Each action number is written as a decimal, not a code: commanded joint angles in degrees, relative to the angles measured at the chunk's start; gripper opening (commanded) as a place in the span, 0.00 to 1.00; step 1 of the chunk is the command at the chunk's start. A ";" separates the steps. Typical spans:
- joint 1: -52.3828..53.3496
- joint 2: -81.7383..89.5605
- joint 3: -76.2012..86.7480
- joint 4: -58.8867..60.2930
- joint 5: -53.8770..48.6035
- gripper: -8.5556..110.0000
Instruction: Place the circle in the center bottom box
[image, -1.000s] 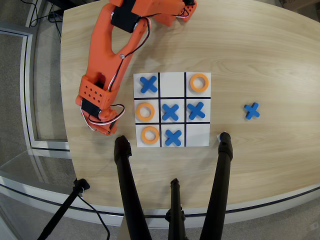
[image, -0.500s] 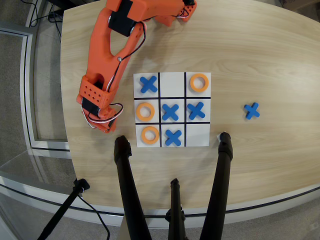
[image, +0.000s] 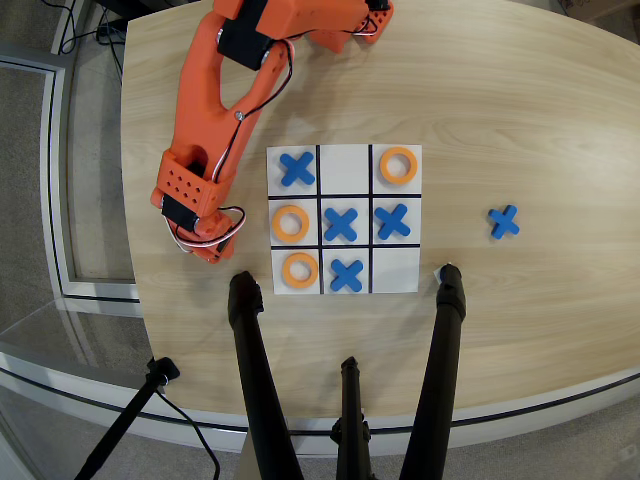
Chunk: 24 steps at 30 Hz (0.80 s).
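The white 3x3 board (image: 344, 287) lies mid-table in the overhead view. Orange rings sit in three cells: far right (image: 399, 165), middle left (image: 290, 223) and near left (image: 300, 269). Blue X pieces fill several other cells. The empty edge cell (image: 345, 168) between a blue X (image: 297, 168) and the far-right ring is the center box of that row. The near right cell (image: 395, 270) is also empty. My orange arm reaches down the left side. Its gripper (image: 205, 246) is just left of the board, over bare table. The wrist hides its jaws, and no loose ring shows.
A spare blue X (image: 504, 221) lies on the table to the right of the board. Black tripod legs (image: 250, 370) (image: 446, 340) stand at the near edge, close to the board's near corners. The table's left edge (image: 132, 200) is close to the arm.
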<state>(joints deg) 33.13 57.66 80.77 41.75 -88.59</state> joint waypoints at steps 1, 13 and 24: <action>-0.79 0.62 1.23 1.41 0.62 0.17; -0.97 1.05 2.02 1.49 0.88 0.07; -4.83 19.86 -4.31 15.56 8.53 0.07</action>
<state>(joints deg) 30.59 68.29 79.45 52.47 -81.47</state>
